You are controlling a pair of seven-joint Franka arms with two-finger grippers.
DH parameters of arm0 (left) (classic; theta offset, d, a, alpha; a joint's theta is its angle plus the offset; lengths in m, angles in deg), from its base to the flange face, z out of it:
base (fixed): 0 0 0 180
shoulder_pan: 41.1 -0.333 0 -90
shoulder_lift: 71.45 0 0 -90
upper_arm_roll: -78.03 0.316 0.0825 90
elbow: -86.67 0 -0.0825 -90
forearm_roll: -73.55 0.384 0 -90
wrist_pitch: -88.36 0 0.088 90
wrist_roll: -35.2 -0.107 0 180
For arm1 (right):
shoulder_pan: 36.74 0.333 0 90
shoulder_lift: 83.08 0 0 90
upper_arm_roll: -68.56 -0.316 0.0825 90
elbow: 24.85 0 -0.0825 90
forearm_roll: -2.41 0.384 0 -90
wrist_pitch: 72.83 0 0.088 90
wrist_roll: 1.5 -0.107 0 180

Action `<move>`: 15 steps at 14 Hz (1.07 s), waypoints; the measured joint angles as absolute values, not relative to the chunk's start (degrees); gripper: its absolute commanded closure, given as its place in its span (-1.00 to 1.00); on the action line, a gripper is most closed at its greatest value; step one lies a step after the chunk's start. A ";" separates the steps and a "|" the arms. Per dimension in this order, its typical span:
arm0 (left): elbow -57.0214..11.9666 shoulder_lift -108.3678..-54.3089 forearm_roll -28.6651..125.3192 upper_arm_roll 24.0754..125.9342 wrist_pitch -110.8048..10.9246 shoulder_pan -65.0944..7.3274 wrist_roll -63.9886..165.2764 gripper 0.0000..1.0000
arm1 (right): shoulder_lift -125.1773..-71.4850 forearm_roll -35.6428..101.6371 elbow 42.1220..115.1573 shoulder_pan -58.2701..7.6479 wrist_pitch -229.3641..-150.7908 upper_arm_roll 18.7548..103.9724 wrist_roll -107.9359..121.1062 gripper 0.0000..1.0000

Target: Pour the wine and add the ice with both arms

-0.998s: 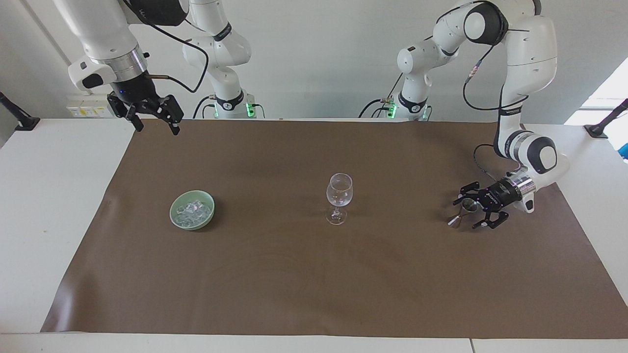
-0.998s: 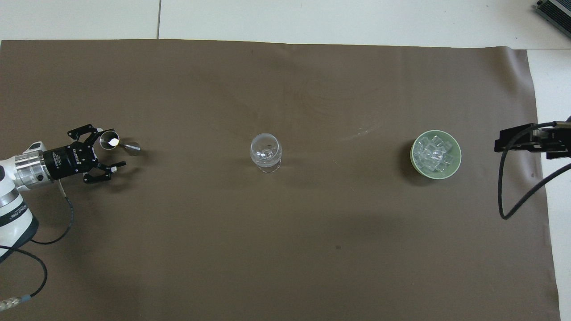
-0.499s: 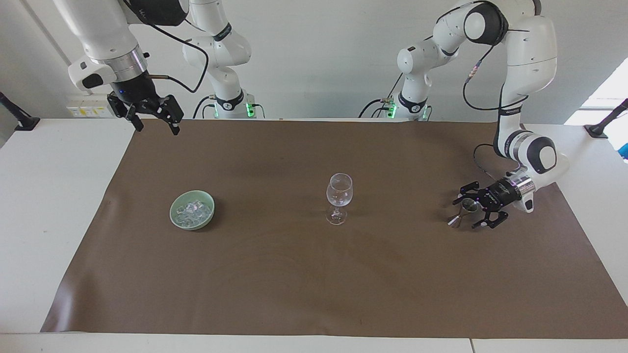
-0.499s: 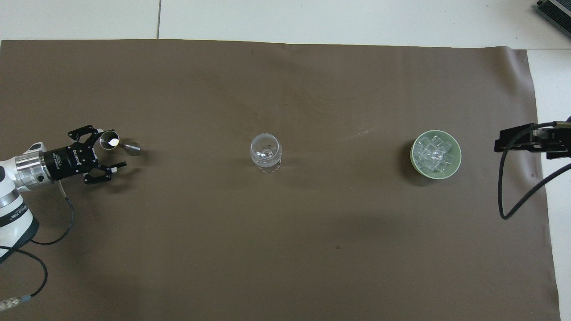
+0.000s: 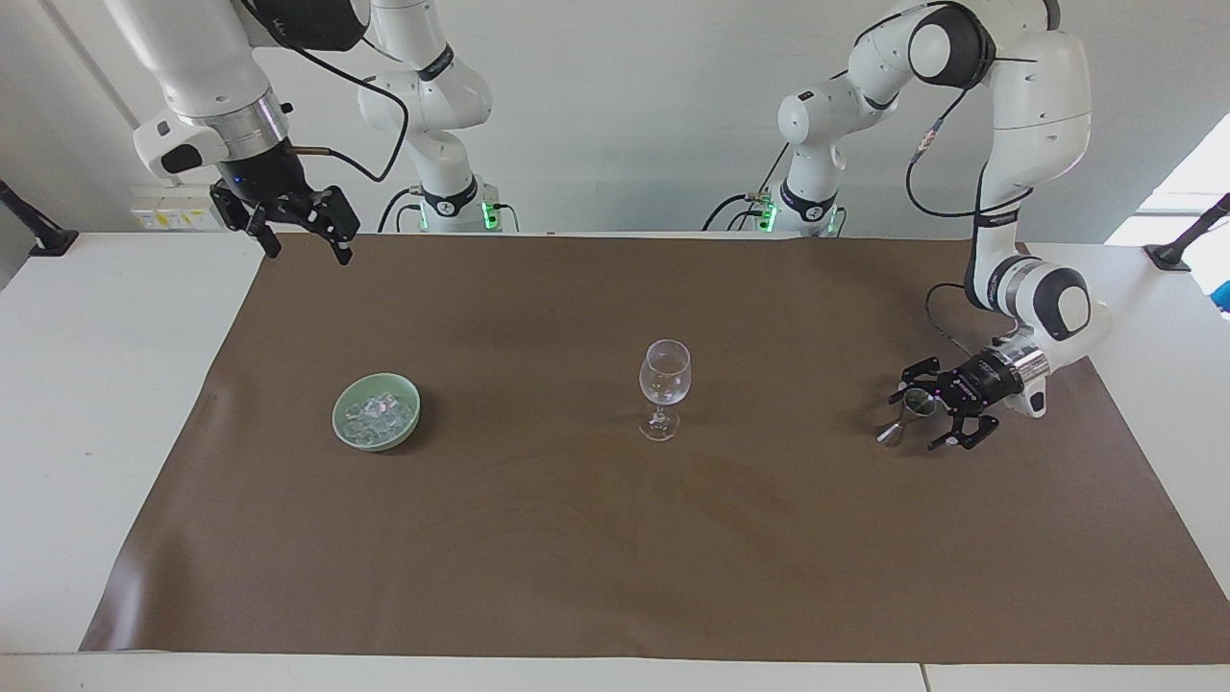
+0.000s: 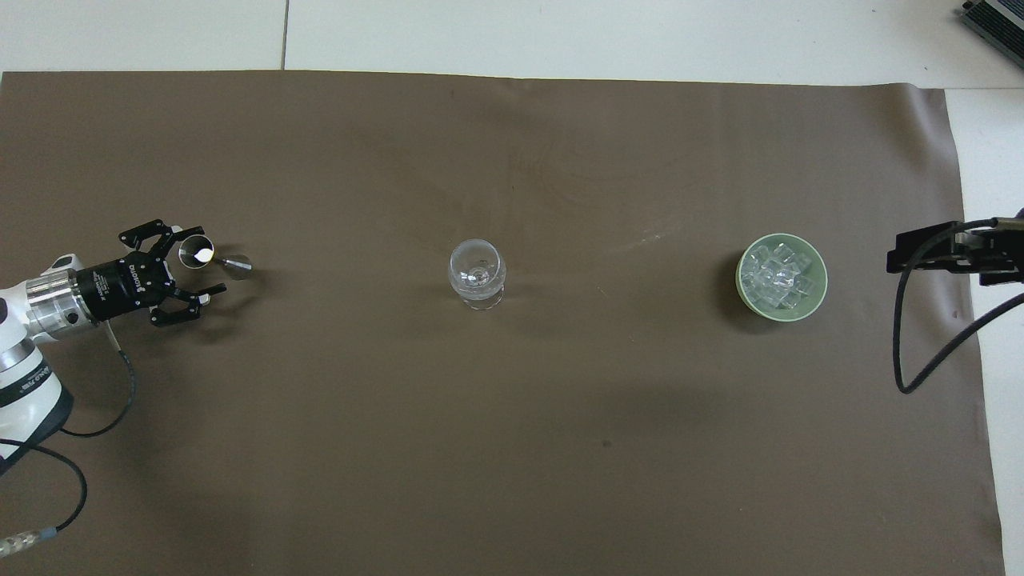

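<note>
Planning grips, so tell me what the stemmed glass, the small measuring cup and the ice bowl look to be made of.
Wine glass: clear glass, it seems; the mat shows through its bowl.
Measuring cup: probably polished metal; silvery with a bright glint inside.
Bowl: pale green and opaque with a soft sheen, perhaps glazed ceramic or plastic; the look leaves it open.

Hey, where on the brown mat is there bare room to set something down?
Bare mat lies between green bowl of ice and wine glass, and between glass and jigger. Crowded only around the jigger, where the open left gripper sits.
</note>
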State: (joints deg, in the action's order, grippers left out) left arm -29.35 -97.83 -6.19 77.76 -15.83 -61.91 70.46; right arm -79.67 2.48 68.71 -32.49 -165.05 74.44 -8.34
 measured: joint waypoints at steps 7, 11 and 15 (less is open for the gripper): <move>-29.92 -97.83 -7.92 77.54 -15.58 -61.88 70.55 -1.00 | -79.67 2.48 68.71 -32.49 -165.05 74.44 -8.34 -1.00; -31.13 -97.83 -10.16 77.53 -15.58 -61.88 70.58 -0.97 | -79.67 2.48 68.71 -32.49 -165.05 74.44 -8.34 -1.00; -31.83 -97.83 -11.03 77.53 -15.58 -61.88 70.58 -0.91 | -79.67 2.48 68.71 -32.49 -165.05 74.44 -8.34 -1.00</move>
